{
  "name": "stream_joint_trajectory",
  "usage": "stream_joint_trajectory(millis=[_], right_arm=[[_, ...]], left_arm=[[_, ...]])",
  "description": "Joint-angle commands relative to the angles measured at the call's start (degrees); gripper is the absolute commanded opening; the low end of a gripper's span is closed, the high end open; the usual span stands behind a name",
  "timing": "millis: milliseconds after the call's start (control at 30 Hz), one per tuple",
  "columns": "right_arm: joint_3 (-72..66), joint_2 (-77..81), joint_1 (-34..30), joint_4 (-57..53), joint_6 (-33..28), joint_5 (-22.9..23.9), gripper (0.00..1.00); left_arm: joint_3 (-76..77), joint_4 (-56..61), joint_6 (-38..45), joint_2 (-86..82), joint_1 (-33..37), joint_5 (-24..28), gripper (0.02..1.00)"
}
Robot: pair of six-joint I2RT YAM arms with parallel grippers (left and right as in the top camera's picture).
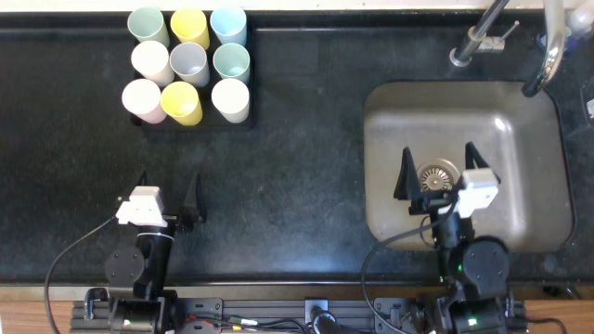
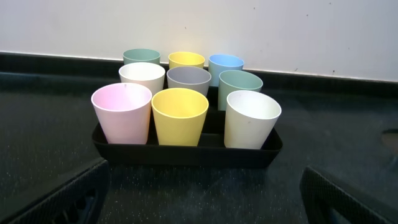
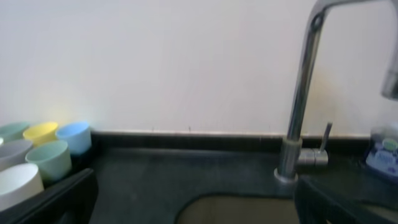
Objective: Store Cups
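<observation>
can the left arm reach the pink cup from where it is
Probably yes: the left gripper is open and facing the tray, the pink cup stands at its near corner, and only bare counter lies between them.

bench: black speckled stone bench (image 1: 297, 139), full width, raised black lip at the back
sink: steel sink (image 1: 524, 121) sunk into the bench at right; round drain (image 1: 438, 173) left of its middle
faucet: chrome gooseneck faucet (image 3: 301, 93) behind the sink, side lever (image 3: 323, 140)
wall: plain off-white wall (image 2: 280, 31) above the lip
front edge: wood strip (image 1: 28, 315)
light: even, soft sheen on the basin
</observation>
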Motion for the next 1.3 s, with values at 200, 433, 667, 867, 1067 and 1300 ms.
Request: stream_joint_trajectory(millis=[200, 433, 667, 867, 1067, 1300], right_arm=[[-14.03, -12.94, -0.39, 6.62, -0.09, -0.31, 0.998], [-16.02, -15.34, -0.48, 0.68, -0.11, -0.24, 0.996], [-16.02, -15.32, -0.48, -2.45, -0.09, -0.35, 0.996], [-16.02, -15.30, -0.48, -2.49, -0.07, -0.35, 0.998], [-16.02, -15.30, -0.48, -2.49, -0.09, -0.35, 0.998], [-16.02, -15.30, -0.48, -2.49, -0.09, -0.35, 0.998]], left_arm=[[-0.09, -0.24, 0.61, -0.52, 0.11, 0.74, 1.000], [-0.09, -0.24, 0.61, -0.52, 0.11, 0.74, 1.000], [-0.09, -0.24, 0.61, -0.52, 0.11, 0.74, 1.000], [-0.09, -0.24, 0.61, -0.52, 0.11, 0.74, 1.000], [-0.09, -0.24, 0.61, -0.52, 0.11, 0.76, 1.000], [-0.09, -0.24, 0.61, -0.52, 0.11, 0.74, 1.000]])
